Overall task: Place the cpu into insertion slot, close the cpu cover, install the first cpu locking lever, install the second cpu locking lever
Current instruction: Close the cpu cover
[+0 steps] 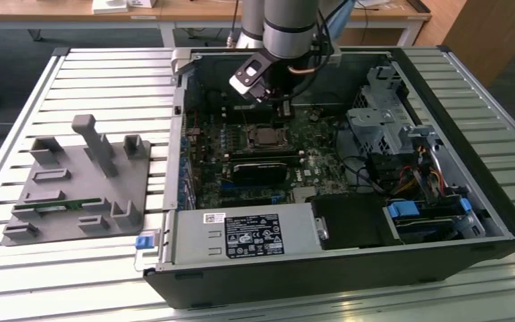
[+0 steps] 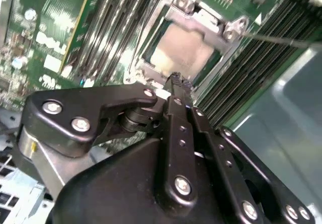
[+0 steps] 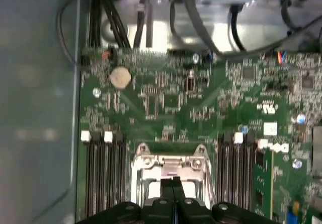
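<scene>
The cpu (image 2: 183,50) lies in the insertion slot (image 1: 264,137), near the middle of the exterior view, with the cpu cover (image 3: 171,160) framing it. My claw (image 2: 176,80) is pinched closed on nothing, its tip at the cover's edge. I reckon it could slip off there, gouging the board (image 3: 166,103) or bending the thin locking lever (image 2: 274,39).

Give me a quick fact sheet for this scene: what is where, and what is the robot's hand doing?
setting: open computer case lying on a slatted table
arm: reaches down into the case
hand: fingers together, nothing seen between them, tip just above the slot's edge
slot: on the green board, mid-case
cpu: pale square lying in the slot
cover: silver frame around the cpu, appears lowered
beside the case: grey fixture on the exterior view's left
</scene>
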Robot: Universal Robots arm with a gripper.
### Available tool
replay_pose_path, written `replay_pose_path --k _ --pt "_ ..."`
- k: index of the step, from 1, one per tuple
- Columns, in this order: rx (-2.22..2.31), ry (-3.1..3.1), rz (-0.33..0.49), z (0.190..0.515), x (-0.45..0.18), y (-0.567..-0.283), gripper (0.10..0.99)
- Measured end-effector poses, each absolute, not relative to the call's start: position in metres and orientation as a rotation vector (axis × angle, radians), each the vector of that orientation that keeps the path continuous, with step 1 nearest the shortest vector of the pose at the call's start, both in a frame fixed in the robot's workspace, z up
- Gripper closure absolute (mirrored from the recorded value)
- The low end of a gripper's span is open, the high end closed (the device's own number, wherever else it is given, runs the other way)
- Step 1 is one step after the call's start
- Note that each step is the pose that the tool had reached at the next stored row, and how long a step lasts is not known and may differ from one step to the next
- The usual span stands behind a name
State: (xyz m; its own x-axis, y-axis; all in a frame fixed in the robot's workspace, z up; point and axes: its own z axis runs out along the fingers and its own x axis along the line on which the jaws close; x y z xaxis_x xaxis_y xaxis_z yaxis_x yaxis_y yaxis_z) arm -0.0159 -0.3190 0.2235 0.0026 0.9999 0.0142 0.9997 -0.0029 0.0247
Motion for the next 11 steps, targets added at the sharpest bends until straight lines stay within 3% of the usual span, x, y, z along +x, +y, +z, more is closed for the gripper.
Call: replay_pose_path --k 11 --pt "2.219 2.213 0.043 0.216 -0.035 -0.319 0.980"
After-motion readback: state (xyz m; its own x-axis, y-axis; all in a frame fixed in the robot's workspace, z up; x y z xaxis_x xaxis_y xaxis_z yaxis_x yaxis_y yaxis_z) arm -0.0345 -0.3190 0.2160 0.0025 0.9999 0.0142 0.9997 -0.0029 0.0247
